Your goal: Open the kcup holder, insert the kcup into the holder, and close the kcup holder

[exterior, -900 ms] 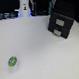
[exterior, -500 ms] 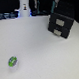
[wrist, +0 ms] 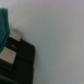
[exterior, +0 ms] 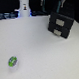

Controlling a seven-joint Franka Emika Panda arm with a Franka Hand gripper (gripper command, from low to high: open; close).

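The tool is seen above the kcup holder (exterior: 61,24), mostly cropped away, so its jaw state cannot be told. The holder (black, two pale handles) is set on the white worktop (exterior: 39,47); the kcup (exterior: 12,61) is placed well apart from it.

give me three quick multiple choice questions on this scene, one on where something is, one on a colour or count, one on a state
1. Where is the kcup in the exterior view?
A. on the white table, near the view's lower left
B. on top of the kcup holder
C. between the gripper's fingers

2. How many pale handles show on the front of the kcup holder?
A. none
B. two
C. four

3. What state is the kcup holder in?
A. pulled open with pod slots showing
C. lying on its side
B. closed, no tray out

Answers: 1 A, the green pod sits alone on the table; 2 B, two pale rectangles are stacked on the black front; 3 B, no tray sticks out.
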